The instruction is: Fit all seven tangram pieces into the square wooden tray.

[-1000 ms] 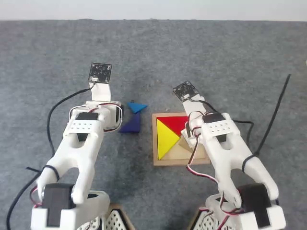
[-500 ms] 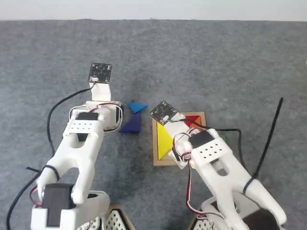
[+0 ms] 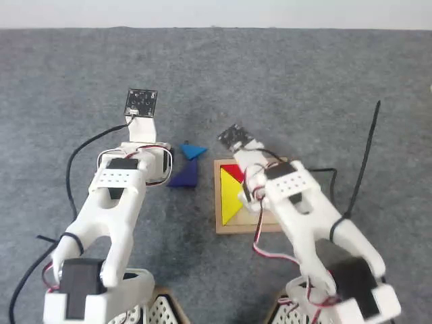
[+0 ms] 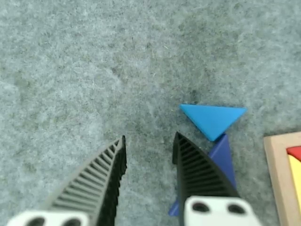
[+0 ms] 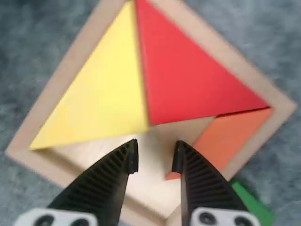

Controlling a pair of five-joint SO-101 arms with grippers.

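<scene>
At centre, a square wooden tray holds a yellow triangle; a light-blue triangle and a dark-blue piece lie just left of it.

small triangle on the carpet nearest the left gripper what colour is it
The small triangle is light blue; left wrist view shows it best.

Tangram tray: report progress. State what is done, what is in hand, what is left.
Done: the yellow triangle, red triangle and orange piece lie inside the tray. In hand: nothing. The right claw hangs open over the tray's bare wood, and the left claw is open over carpet beside the light blue triangle. Left: that triangle, the dark blue piece and the green piece, all outside the tray.
</scene>
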